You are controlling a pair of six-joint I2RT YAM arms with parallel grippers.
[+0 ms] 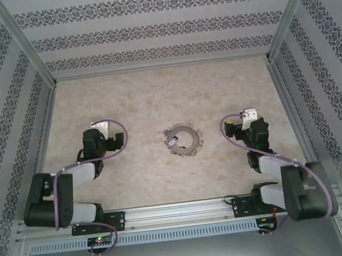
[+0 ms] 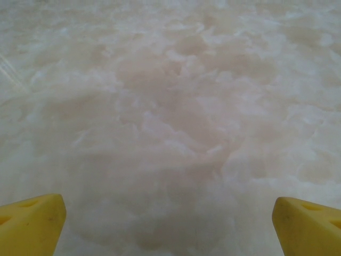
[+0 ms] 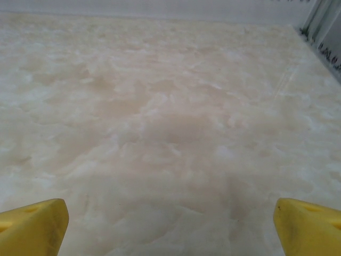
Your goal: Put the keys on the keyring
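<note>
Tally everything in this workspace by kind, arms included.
Keyring: 1
Keys fringing it: too small to count
Arms: 2 (left arm, right arm)
Total: 3, keys aside

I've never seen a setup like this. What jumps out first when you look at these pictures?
The spiky silvery keyring, fringed all round with small keys, lies in the middle of the pale marbled table. To either side of it, the left gripper and the right gripper stand wide open, their yellow fingers over bare tabletop. Patterned wallpaper walls box the scene in.
</note>
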